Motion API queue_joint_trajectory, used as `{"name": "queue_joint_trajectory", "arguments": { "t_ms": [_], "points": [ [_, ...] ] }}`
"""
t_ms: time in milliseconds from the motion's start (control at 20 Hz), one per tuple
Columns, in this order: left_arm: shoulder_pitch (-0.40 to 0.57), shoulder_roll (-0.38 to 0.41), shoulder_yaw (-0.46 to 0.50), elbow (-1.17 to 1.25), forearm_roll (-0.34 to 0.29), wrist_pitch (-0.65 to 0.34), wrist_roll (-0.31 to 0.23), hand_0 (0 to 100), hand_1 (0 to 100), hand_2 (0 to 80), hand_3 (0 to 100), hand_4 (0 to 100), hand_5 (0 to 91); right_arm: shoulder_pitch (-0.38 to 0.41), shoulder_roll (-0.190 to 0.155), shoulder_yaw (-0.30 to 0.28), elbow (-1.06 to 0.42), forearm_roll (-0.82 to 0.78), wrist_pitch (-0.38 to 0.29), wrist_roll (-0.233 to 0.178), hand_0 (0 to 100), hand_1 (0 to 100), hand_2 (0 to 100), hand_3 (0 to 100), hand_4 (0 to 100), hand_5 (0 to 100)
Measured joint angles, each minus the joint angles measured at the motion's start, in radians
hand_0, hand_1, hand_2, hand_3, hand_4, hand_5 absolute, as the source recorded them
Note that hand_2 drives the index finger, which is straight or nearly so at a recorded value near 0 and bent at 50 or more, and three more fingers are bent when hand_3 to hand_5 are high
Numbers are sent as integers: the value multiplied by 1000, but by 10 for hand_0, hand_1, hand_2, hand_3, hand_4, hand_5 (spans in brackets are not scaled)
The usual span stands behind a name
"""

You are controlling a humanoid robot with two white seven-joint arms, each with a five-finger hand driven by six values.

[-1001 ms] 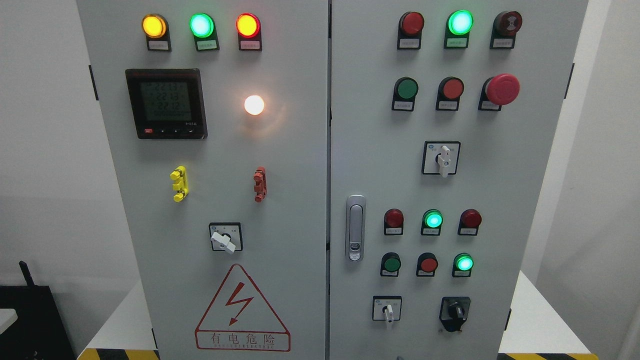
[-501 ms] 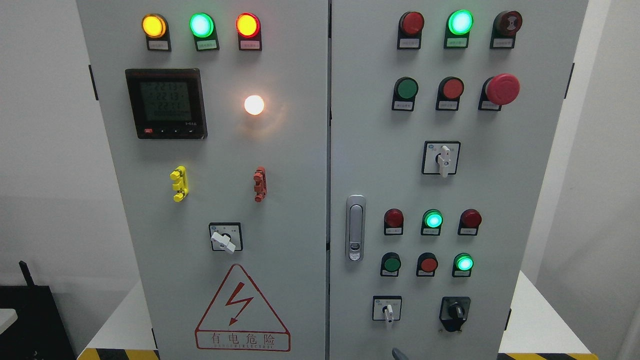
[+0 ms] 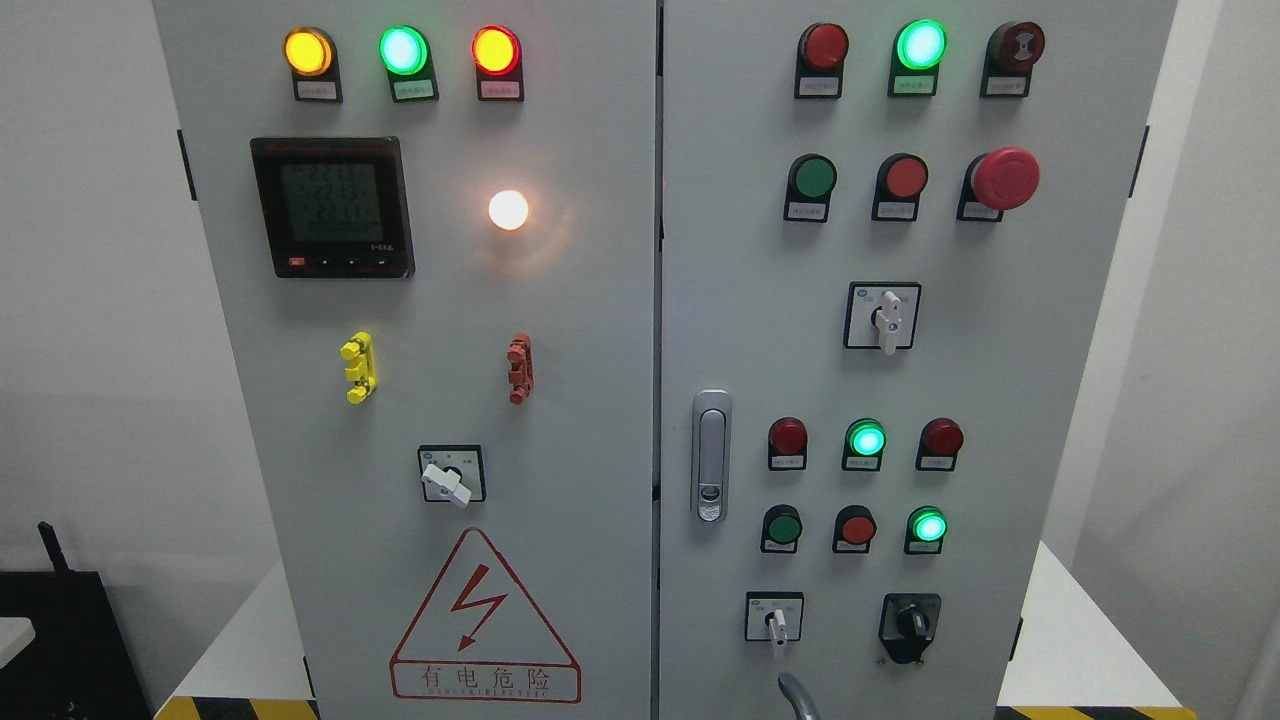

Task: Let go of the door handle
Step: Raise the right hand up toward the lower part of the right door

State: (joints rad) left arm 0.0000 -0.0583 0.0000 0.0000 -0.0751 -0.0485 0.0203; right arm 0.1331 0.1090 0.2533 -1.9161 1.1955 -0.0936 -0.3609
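Note:
The silver door handle (image 3: 711, 455) sits upright and flush near the left edge of the cabinet's right door (image 3: 740, 300). Nothing touches it. A thin grey curved part of my right hand (image 3: 797, 697) pokes up at the bottom edge, below the handle and a little to its right. It lies in front of the lower door, well apart from the handle. The rest of that hand is out of frame. My left hand does not show. Both cabinet doors look closed, with a narrow seam (image 3: 658, 300) between them.
The right door carries lamps, push buttons, a red mushroom stop button (image 3: 1006, 178) and rotary switches (image 3: 774, 618). The left door (image 3: 590, 330) has a meter (image 3: 332, 207), lamps and a warning triangle (image 3: 484, 620). White walls flank the cabinet, which stands on a white base (image 3: 1075, 650).
The grey part of my right hand has risen into view at the bottom edge, from barely showing to a clear curved shape. The handle and doors have not moved.

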Motion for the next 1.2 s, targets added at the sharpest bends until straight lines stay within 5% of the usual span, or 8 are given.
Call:
{"name": "queue_joint_trajectory", "arguments": {
  "t_ms": [401, 1202],
  "points": [
    [0, 0, 0, 0, 0, 0, 0, 120, 389, 0, 0, 0, 0, -55, 5, -8, 20, 119, 16, -4, 326, 272, 0, 881, 786, 940],
    [0, 0, 0, 0, 0, 0, 0, 120, 389, 0, 0, 0, 0, -222, 9, -10, 112, 240, 38, 4, 310, 273, 0, 932, 833, 974]
  ]
}}
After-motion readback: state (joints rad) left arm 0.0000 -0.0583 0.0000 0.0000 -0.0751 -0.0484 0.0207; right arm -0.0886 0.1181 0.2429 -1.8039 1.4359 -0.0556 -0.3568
